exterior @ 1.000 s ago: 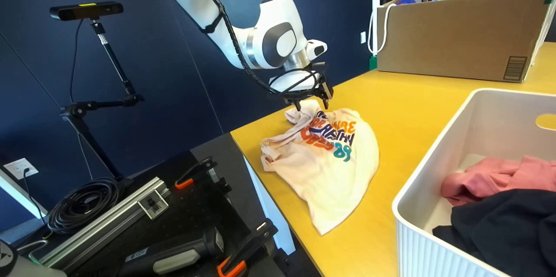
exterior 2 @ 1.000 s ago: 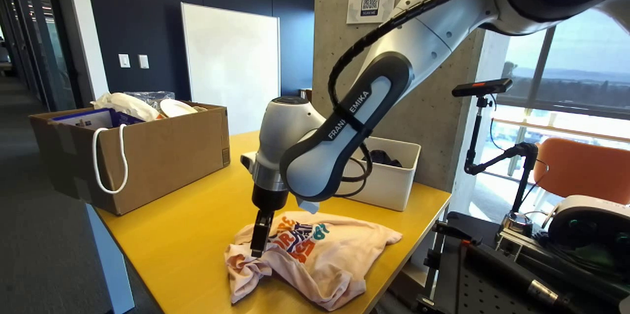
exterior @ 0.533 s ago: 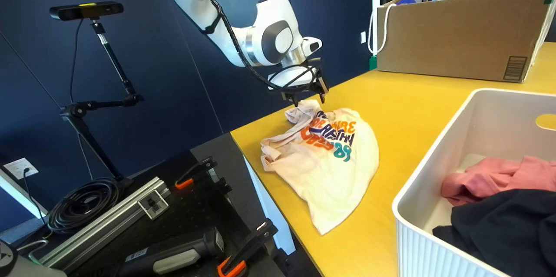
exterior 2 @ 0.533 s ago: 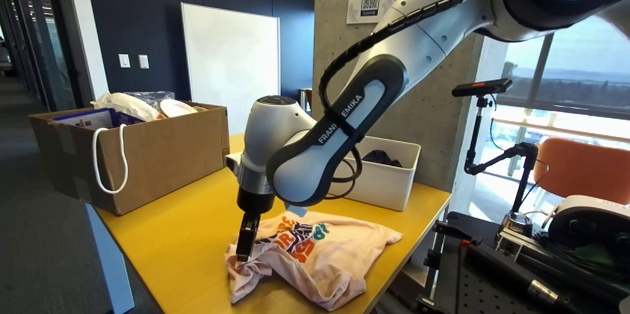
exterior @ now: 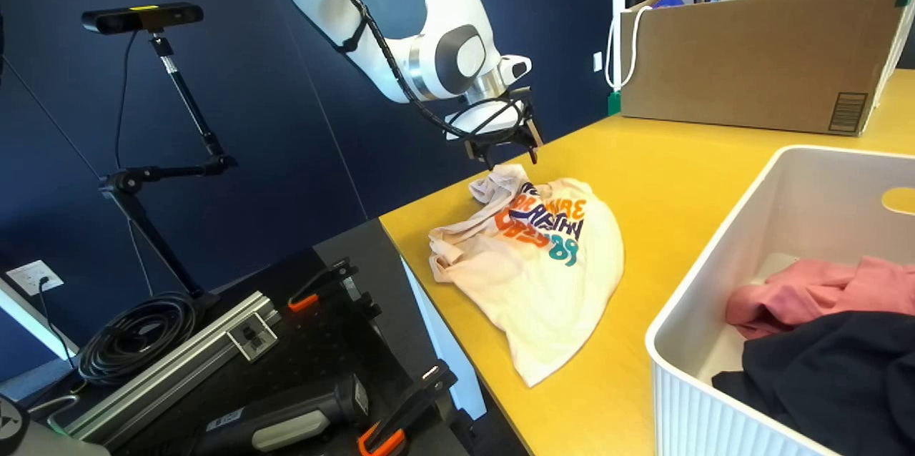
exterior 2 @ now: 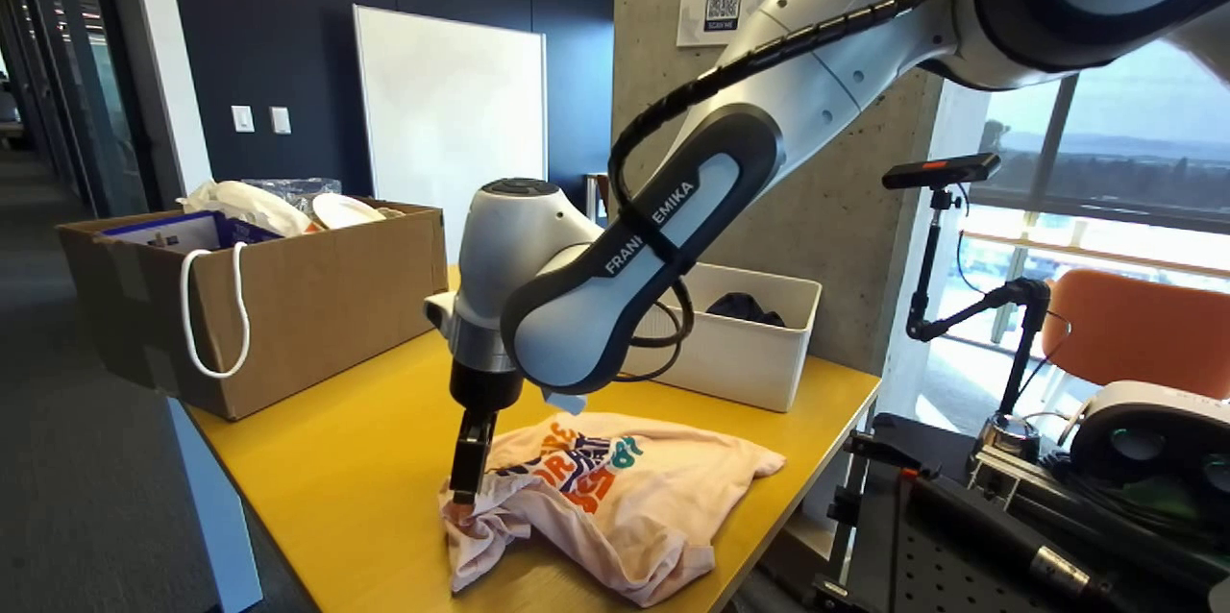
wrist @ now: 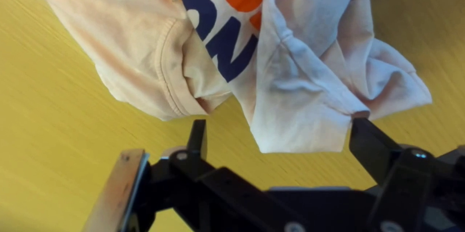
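Shirt [exterior: 550, 306] near spread pincer [wrist: 279, 124]; white bin [exterior: 693, 420] holds pink cloth [exterior: 822, 291], dark cloth [exterior: 836, 377].

My forearm [exterior 2: 697, 195] slants down, wrist [exterior 2: 507, 248] bent so my jaws point downward, slightly off vertical. They're spread wide: both fingers [wrist: 198, 137] well apart in wrist view.

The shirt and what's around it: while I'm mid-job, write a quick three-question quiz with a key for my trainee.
1. What does the printed shirt lie on?
2. True or false: in the wrist view, the fingers stand apart.
3. Besides dark cloth, which colour of cloth lies in the white bin: A green, B pink or C yellow?

Key: 1 the yellow table; 2 true; 3 B.
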You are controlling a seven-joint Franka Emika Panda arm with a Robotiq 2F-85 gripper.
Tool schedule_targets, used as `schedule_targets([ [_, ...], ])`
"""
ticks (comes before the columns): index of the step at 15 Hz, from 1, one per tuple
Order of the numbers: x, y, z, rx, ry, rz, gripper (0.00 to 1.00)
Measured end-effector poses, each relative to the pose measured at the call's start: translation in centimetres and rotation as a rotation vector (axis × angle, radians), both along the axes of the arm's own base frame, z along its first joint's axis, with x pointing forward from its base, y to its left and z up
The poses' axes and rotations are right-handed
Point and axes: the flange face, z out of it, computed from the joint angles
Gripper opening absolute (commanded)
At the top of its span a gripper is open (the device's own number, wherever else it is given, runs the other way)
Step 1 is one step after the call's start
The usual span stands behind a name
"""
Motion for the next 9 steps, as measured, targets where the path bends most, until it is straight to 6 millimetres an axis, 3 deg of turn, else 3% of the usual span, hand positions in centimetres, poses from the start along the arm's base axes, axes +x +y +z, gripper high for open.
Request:
schedule_targets([
  [4,0.1,0.4,-1.0,-0.006,0.014,0.005,1.0],
  [5,0.1,0.7,-1.2,-0.007,0.016,0.008,0.75],
  [6,0.1,0.9,-1.4,-0.009,0.018,0.012,0.74],
  [9,0.1,1.2,-1.9,-0.011,0.023,0.017,0.49],
])
